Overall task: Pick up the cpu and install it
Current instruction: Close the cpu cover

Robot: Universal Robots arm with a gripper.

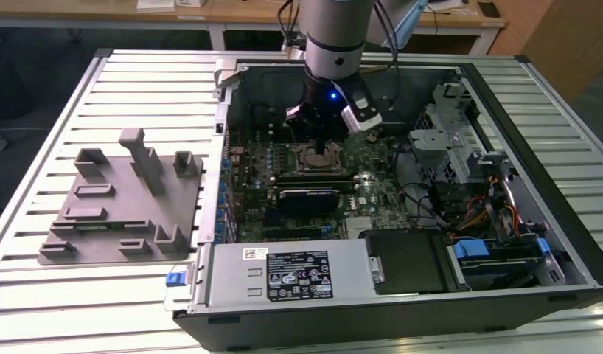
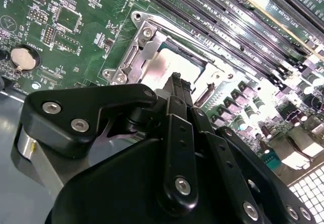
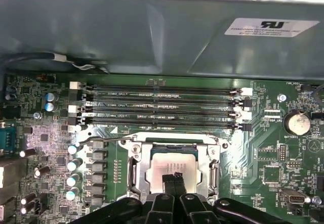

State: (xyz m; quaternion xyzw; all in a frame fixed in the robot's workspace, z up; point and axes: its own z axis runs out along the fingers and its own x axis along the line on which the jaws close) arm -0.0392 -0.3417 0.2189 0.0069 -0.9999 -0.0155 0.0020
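Observation:
The cpu [image 3: 163,163] lies flat inside the metal frame of the motherboard socket [image 3: 132,171], its silvery top facing up. In the second wrist view the cpu [image 2: 164,70] shows the same way, within the open socket frame [image 2: 132,57]. My gripper [image 3: 173,177] is directly over the chip, its two black fingertips [image 2: 177,82] pressed together at the chip's top face with nothing between them. In the exterior view the gripper [image 1: 324,150] reaches down into the open computer case onto the socket [image 1: 312,157].
Several memory slots [image 3: 162,107] run beside the socket, and a coin battery [image 3: 297,123] sits on the board. A grey plastic tray [image 1: 115,214] with upright blocks lies on the slatted table at the exterior view's left. Case walls [image 1: 222,147], drive bays [image 1: 459,140] and cables surround the board.

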